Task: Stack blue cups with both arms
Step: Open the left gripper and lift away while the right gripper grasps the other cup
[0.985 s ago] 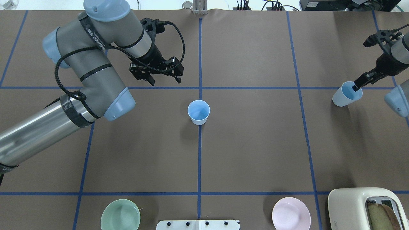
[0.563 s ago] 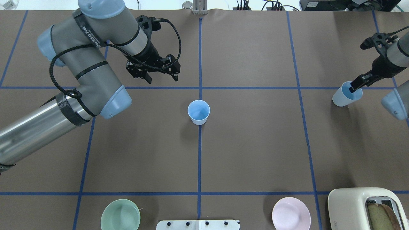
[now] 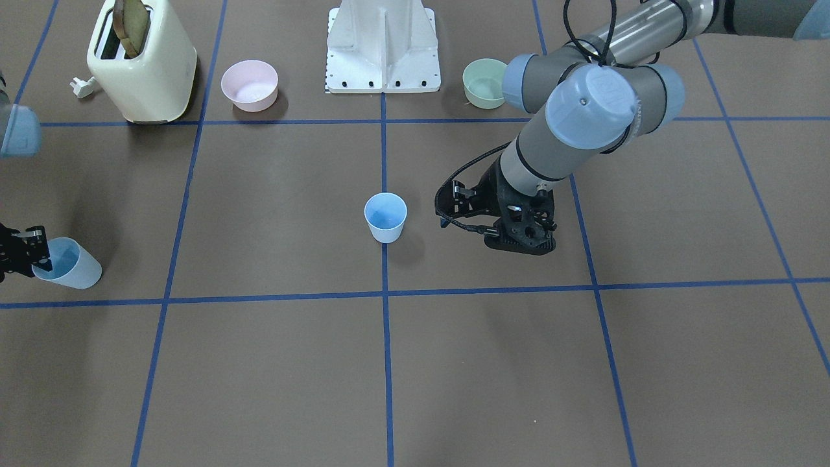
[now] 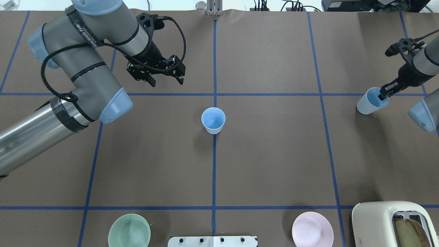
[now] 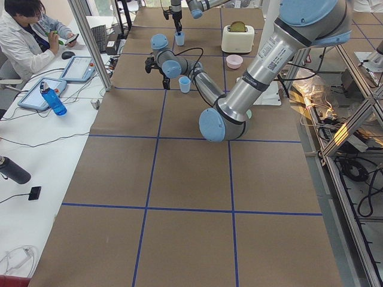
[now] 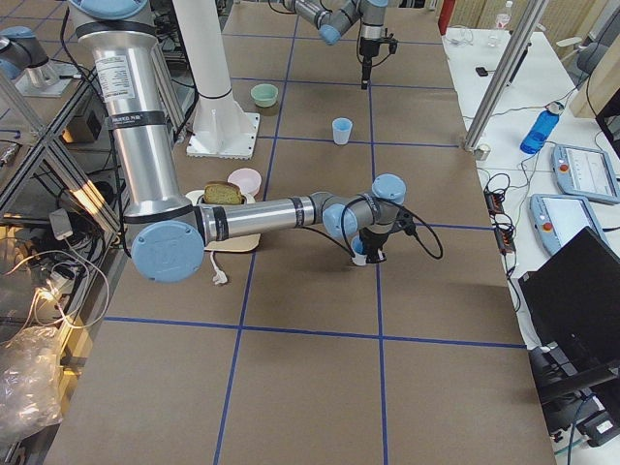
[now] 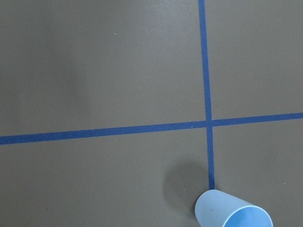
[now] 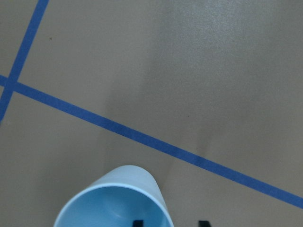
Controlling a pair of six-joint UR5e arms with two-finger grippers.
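The grey tubular left arm (image 4: 85, 79) reaches in from the overhead view's left with its elbow bent. Its black left fingers (image 4: 151, 81) point down at the brown paper-covered desk (image 4: 274, 154), just beyond a blue tape line. They are spread wide and hold nothing. The middle cup (image 4: 213, 120), a small pale-blue tapered plastic tumbler, stands upright and alone on the tape line at the desk's centre, near those fingers but apart from them. The left wrist view catches only part of it, at the bottom edge.

The grey right arm (image 4: 431, 56) comes in at the right edge, mostly out of frame, and slants down to the second cup (image 4: 364, 104), an identical pale-blue tumbler beside a tape line. The right fingers (image 4: 383, 95) straddle its rim, one tip inside and one outside, with a narrow gap between them. Only the very tips show in the right wrist view, so I cannot tell whether they pinch the wall. Whether this cup sits flat or leans is also unclear. A cream toaster (image 4: 377, 219) and a pale-green bowl (image 4: 129, 233) are cut by the frame's lower edge.
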